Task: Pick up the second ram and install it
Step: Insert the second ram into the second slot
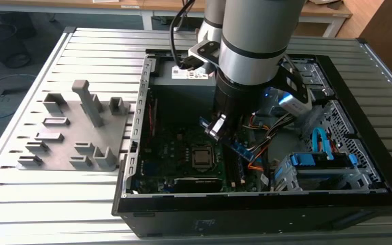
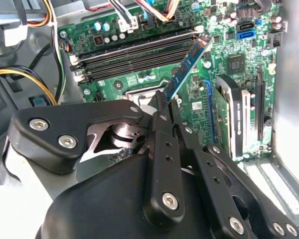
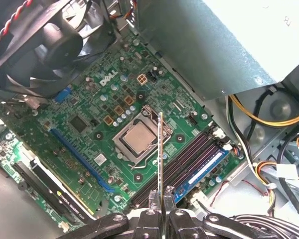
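I have the second ram (image 2: 188, 62) pinched around the middle of its length, so a part juts out on each side of the fingertips. The gripper (image 2: 165, 103) is clamped on it, jaws flat against the two faces of the blue board. In the first wrist view the second ram (image 3: 160, 149) shows edge-on as a thin line, and in the exterior view it slants down below the gripper (image 1: 218, 130). It hangs inside the open computer case (image 1: 136, 127) above the motherboard (image 3: 89, 124), roughly between the CPU socket (image 3: 138, 139) and the memory slots (image 3: 189, 162). As far as I can judge it is clear of the slots and lies at an angle to them, not along them. One slot carries a blue strip (image 3: 204, 167) that I take for a module already seated. I expect the stick to be light and stiff but thin and brittle, with smooth faces that could slip. Held near its middle, with both ends sticking out, it still has some leverage, so any crooked contact would twist it in the jaws. The bare board ends are the place to hold, not the chips or the contact edge. The grey holder tray (image 1: 65, 149) sits on the slatted table (image 1: 59, 204) at the exterior view's left, beside the case.
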You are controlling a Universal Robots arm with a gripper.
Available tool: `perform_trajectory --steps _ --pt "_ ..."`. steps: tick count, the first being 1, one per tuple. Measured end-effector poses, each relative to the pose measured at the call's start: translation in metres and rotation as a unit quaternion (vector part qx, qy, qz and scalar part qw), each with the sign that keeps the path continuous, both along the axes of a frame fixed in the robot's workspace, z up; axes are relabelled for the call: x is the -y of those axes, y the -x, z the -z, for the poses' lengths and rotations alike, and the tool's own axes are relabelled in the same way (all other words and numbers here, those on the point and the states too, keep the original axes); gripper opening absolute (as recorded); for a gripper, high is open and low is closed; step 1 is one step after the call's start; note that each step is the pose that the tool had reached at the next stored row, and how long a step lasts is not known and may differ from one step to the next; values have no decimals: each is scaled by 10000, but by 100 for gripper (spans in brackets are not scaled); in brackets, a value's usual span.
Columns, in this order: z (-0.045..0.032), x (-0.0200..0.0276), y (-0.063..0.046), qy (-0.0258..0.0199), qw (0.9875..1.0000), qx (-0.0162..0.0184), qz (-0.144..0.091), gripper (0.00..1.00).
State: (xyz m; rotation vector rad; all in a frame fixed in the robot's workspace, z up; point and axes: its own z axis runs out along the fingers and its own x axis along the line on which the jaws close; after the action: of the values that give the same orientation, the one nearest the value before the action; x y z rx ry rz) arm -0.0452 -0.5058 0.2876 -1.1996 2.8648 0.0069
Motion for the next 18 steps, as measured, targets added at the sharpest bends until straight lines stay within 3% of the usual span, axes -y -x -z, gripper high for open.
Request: perform_trajectory --steps 18 --pt "1 0 0 3 9991 0 422 14"
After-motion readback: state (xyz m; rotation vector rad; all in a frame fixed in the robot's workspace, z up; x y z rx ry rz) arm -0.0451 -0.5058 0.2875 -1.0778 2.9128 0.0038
